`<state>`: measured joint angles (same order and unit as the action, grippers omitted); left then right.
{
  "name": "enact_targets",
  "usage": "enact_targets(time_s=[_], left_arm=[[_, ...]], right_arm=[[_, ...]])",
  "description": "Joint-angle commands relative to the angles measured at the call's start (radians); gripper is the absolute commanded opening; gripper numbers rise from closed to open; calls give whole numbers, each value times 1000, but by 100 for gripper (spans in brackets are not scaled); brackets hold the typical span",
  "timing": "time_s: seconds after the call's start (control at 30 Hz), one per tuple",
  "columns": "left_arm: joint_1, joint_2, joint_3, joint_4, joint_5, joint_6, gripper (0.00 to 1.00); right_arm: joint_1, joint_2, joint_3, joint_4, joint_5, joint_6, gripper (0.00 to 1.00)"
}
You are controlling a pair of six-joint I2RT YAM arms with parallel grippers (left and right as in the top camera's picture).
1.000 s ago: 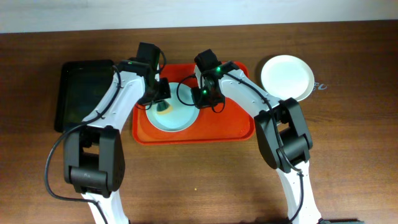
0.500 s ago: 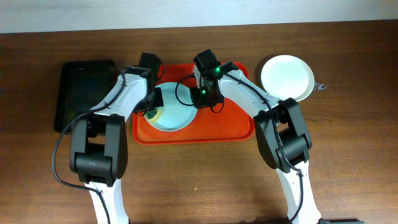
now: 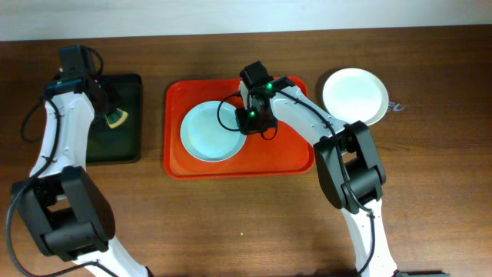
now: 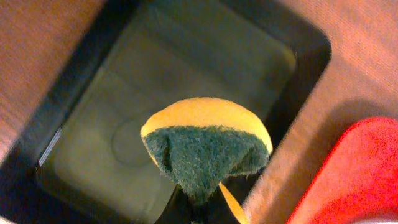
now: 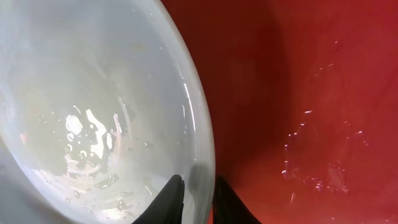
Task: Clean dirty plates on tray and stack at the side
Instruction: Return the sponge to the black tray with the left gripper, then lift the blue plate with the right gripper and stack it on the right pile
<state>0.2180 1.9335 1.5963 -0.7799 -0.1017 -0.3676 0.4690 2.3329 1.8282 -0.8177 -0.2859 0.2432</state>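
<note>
Pinching glossy wet plate (image 5: 93,112), right hand (image 5: 196,198), left hand (image 4: 198,206) clamping coarse sponge (image 4: 205,146)

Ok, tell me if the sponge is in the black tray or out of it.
Out. The left gripper pinches the sponge and holds it above the black tray, whose floor shows blurred beneath it.

Overhead straight down, left wrist close over black tray (image 4: 186,56), right wrist closer on plate (image 5: 93,93), shared overhead
</note>
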Motion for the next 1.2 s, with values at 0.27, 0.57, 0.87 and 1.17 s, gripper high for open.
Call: enact_targets(time_s=[0.27,0.57,0.87,1.17], left_arm=[[12,139,5,90,-106,-13,7],[14,163,71,35,-127,-13,29],[14,-65,147,-187,-124,-13,99],[14,-65,147,-187,-123,-13,99]], right_arm=[[-11,30,-24,-16,52,2,19],[-11,30,-23,-23,44,2,19],[48,30,411,-382,430,-79,4],[326,30,777,-532,1573,-273,4]])
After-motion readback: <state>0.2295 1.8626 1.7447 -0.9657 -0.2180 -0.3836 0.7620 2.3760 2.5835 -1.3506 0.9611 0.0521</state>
